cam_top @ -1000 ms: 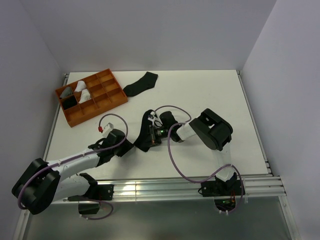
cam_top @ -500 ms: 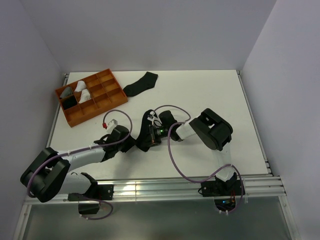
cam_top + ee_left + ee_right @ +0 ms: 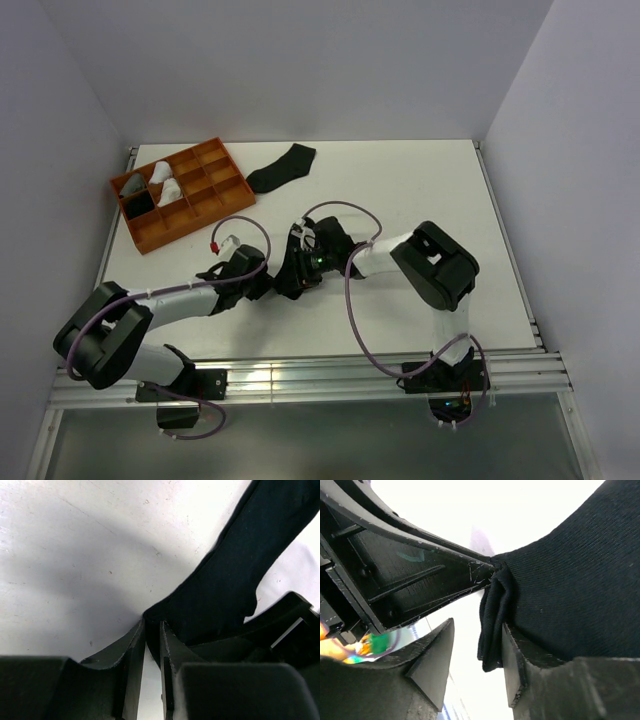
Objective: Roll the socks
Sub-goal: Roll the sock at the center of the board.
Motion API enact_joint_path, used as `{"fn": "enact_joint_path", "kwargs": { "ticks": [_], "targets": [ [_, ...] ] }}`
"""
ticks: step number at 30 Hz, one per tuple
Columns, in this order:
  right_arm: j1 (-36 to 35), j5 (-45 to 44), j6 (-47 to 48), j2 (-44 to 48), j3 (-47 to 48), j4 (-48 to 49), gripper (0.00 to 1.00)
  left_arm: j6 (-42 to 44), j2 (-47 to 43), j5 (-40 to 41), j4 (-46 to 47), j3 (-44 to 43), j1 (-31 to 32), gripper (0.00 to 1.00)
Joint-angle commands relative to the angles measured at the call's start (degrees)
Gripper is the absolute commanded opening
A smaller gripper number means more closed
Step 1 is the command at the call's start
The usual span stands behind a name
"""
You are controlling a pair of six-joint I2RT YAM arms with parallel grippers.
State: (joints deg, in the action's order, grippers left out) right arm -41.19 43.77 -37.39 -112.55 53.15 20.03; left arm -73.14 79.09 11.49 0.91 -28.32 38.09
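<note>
A black sock (image 3: 250, 555) lies mid-table between the two arms. My left gripper (image 3: 152, 626) has its jaws nearly together, and the tips pinch the sock's near corner. In the right wrist view a folded edge of the same sock (image 3: 492, 620) hangs between the jaws of my right gripper (image 3: 479, 625). That gripper is open: the fold rests against the right finger, with a clear gap to the left one. From above, the left gripper (image 3: 268, 283) and right gripper (image 3: 297, 270) meet at this sock. A second black sock (image 3: 282, 167) lies flat at the back.
An orange divided tray (image 3: 215, 200) stands at the back left with grey, white and black sock rolls in its left compartments. The left arm's cable loops over the table near the tray. The walls stand close on both sides.
The right gripper has gone from shut to open, with the sock's fold now between its jaws. The left gripper has moved right to the sock and closed on its corner.
</note>
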Motion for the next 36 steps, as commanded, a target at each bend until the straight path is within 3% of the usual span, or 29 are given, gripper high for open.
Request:
{"fn": "enact_joint_path", "kwargs": {
  "ticks": [1,9,12,15,16,18,19,23,27,30,36],
  "targets": [
    [-1.96,-10.77,7.93,4.88,1.87,-8.77,0.50,0.81,3.00,1.43,-11.19,0.37,0.41,0.24],
    [-8.54,-29.60,15.85,9.98,-0.15,-14.75,0.50,0.81,2.74,1.35,-12.95,-1.13,0.50,0.23],
    [-10.57,-35.76,17.17,9.90,-0.41,-15.81,0.43,0.90,2.74,1.26,-13.04,-1.48,0.50,0.23],
    [-11.37,-37.53,17.17,8.94,-0.50,-15.55,0.27,0.81,2.65,1.17,-13.30,-1.83,0.50,0.24],
    [-11.37,-37.44,17.00,8.67,-0.41,-15.46,0.16,0.81,2.47,1.26,-13.30,-1.83,0.50,0.23],
    [-11.19,-33.87,16.38,7.88,-0.15,-15.02,0.02,0.72,1.51,1.43,-13.30,-1.57,0.50,0.24],
    [-10.67,-32.27,15.95,7.79,0.03,-14.85,0.00,0.72,0.90,1.52,-13.30,-1.39,0.41,0.25],
    [-8.39,-22.08,12.09,7.61,-0.06,-12.39,0.00,0.81,-5.60,2.66,-12.77,-0.08,0.41,0.37],
    [-4.87,-12.67,5.94,7.44,-1.02,-7.29,0.00,-0.50,-12.45,2.67,-11.81,2.99,0.41,0.59],
    [-2.42,-7.22,1.01,6.21,-1.20,-3.79,0.00,-1.29,-16.33,1.62,-10.23,5.37,0.50,0.69],
    [0.23,-0.09,-8.83,1.46,-1.90,4.13,0.00,-2.62,-17.04,-0.15,-7.33,8.19,0.41,0.68]
  ]
}}
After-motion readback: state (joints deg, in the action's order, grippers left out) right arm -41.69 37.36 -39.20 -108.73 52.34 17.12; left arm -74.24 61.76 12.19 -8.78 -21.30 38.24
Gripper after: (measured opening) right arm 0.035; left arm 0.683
